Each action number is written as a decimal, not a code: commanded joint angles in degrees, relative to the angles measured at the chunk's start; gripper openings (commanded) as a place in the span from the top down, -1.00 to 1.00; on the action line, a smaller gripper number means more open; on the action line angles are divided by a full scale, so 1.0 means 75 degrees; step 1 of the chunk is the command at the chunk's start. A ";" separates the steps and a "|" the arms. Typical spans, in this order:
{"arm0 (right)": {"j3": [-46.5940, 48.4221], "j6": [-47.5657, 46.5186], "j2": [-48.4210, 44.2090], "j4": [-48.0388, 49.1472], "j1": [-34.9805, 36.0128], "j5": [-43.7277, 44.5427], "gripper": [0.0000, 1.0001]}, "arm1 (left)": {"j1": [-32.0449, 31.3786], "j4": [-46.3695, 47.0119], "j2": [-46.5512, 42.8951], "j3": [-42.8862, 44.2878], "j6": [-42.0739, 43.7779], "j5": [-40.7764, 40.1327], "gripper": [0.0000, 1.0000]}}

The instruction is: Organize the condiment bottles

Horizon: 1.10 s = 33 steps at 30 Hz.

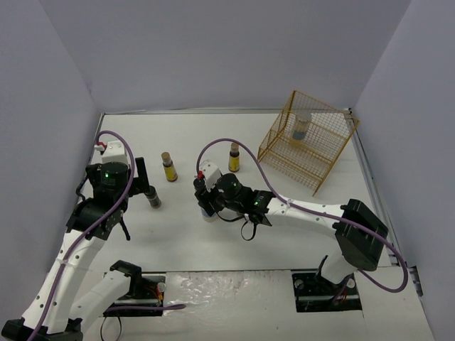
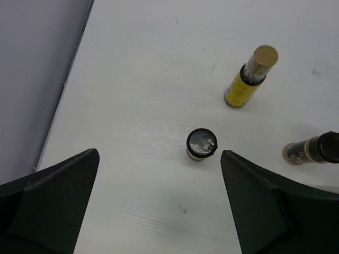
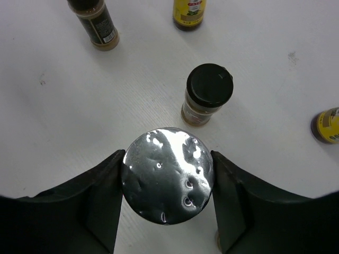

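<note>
— Silver lid between your fingers, was it? Which hand?

— My right gripper [image 3: 167,159]. The silver-lidded jar [image 3: 167,185] stood upright on the table [image 1: 213,135], its long axis pointing straight up at my wrist, lid face-on. My fingers [image 3: 103,203] were drawn in narrow, one against each side of the lid, so I judged it gripped. How firmly, I could not tell.

— Where on the table?

— Around the middle, toward the near edge, directly under my right wrist. That arm was plainly the nearer one.

— And your other hand?

— My left gripper [image 2: 159,154] hung over the left side, fingers wide, holding nothing. A short dark jar [image 2: 202,144] stood upright below, between them and apart from both.

— Anything close to the held one?

— A black-capped jar [image 3: 208,92] stood near it. Whether it was the one under my left hand, I could not tell. I judged a straight lift would clear it.

— Farther out?

— Two yellow-labelled jars [image 1: 168,167] [image 1: 233,158] stood upright beyond. At the far right sat the gold wire rack [image 1: 323,160], one pale jar [image 1: 301,126] already inside. From my right fingers the rack lay far and rightward, so the carry would likely run that way.
</note>
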 commanded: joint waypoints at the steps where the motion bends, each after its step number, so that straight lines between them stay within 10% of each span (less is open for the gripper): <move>1: 0.0107 -0.0009 -0.0270 0.0485 -0.0017 0.0429 0.31 | 0.0030 0.0489 -0.0022 0.0146 0.0099 -0.0146 -0.94; 13: 0.3246 0.0063 -0.1504 -0.2193 -0.0917 0.1406 0.92 | 0.0018 0.0512 -0.0018 0.0138 0.0119 -0.0111 -0.94; 23: 0.5583 0.0221 -0.1701 -0.3386 -0.4120 0.3282 1.00 | 0.0018 0.0536 -0.0063 0.0113 0.0144 -0.0055 -0.94; 33: 0.6134 0.0901 -0.0712 -0.3249 -0.7202 0.1972 1.00 | -0.0020 0.0512 -0.0178 0.0076 0.0158 -0.0038 -0.94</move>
